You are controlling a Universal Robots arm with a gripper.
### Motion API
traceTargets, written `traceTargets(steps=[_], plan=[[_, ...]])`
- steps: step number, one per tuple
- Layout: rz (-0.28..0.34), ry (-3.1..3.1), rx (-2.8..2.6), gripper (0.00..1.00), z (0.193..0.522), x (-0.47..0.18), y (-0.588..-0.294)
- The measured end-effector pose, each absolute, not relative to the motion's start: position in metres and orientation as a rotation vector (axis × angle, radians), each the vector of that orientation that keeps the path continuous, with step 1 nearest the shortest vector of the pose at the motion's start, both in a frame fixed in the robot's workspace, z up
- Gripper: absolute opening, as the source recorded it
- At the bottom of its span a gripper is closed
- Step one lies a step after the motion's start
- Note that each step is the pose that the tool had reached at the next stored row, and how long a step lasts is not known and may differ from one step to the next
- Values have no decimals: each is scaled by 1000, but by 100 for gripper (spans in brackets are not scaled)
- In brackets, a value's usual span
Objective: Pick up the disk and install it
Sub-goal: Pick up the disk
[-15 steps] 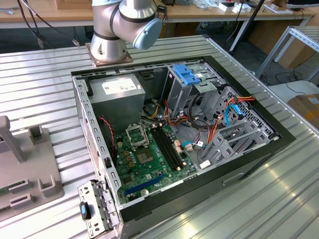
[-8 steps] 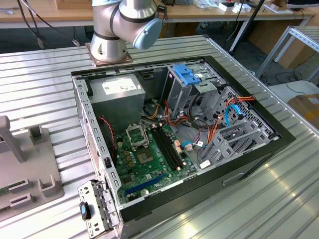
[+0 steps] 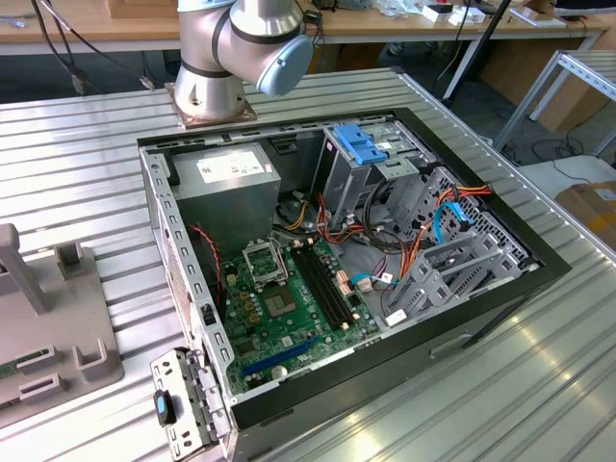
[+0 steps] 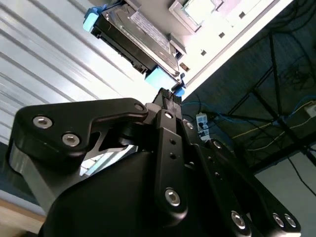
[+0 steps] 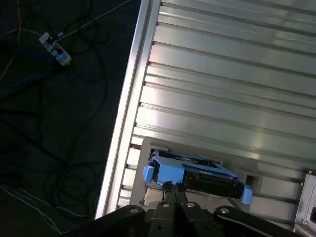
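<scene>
The disk (image 5: 195,170) is a silver-grey drive in a bright blue carrier frame, lying in a pale grey holder (image 5: 144,148) on the ribbed metal table, close to the table's edge. In the second wrist view the disk (image 4: 136,34) shows its label side and blue corners. My gripper (image 5: 175,186) overlaps the disk's blue frame in view, its two black fingers drawn together. In the second wrist view my gripper (image 4: 170,94) has its ribbed tips overlapping the blue corner in view. Whether they pinch the frame I cannot tell.
The exterior view has an open computer case (image 3: 539,269) on the table, with a green motherboard (image 3: 289,308), a grey power supply (image 3: 226,178) and a drive cage with a blue carrier (image 3: 364,144). The arm's base (image 3: 207,91) stands behind the case. Cables lie on the floor (image 5: 54,98) beyond the table edge.
</scene>
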State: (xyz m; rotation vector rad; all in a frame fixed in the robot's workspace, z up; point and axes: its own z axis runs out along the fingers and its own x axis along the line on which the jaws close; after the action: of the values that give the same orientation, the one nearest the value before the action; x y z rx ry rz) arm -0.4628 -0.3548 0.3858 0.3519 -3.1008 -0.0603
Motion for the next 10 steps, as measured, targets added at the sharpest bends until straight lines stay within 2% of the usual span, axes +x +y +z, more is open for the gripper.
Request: traceTargets(steps=[10], plan=[[-56,-3030,728,11,385,-463,-355]])
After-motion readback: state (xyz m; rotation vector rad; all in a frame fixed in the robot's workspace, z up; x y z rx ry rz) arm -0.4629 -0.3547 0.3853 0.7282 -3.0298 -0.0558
